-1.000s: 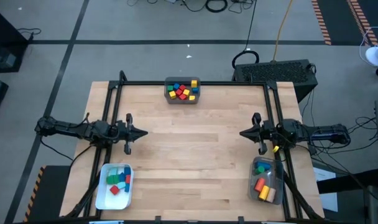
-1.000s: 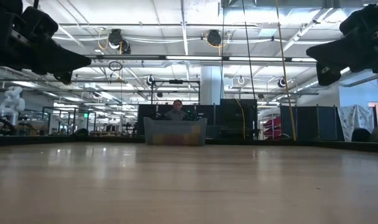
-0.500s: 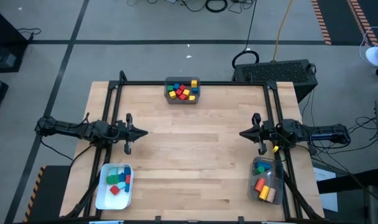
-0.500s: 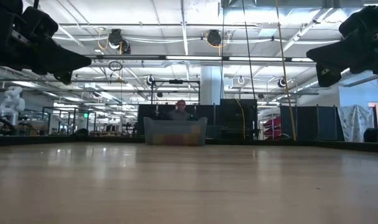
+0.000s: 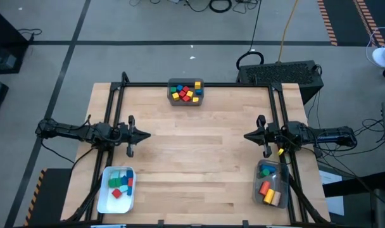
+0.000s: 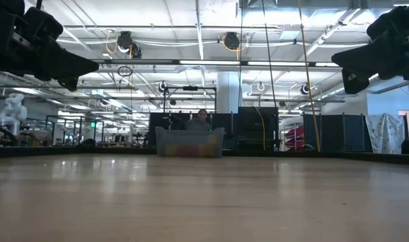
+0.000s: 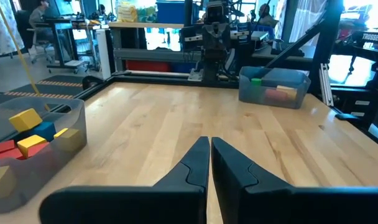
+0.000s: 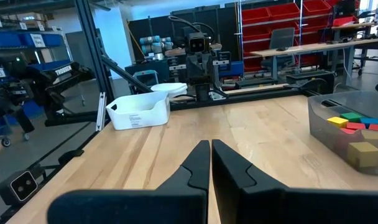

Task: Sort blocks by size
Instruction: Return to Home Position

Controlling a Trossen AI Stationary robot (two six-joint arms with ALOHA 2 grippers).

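Several small blocks, red, yellow, blue and green, lie in a grey bin (image 5: 185, 92) at the table's far edge, also seen as the grey bin (image 7: 33, 140) and the grey bin (image 8: 354, 127). More blocks lie in a white bin (image 5: 117, 187) near left and a clear bin (image 5: 270, 183) near right. My left gripper (image 5: 147, 134) hangs level above the table's left side, shut, holding nothing. My right gripper (image 5: 247, 135) hangs level above the right side, shut and empty too.
Bare wooden tabletop (image 5: 195, 158) spreads between the two grippers. A black frame rail (image 5: 195, 84) runs along the far edge and down both sides. A person sits behind the far bin in the low view (image 6: 201, 121).
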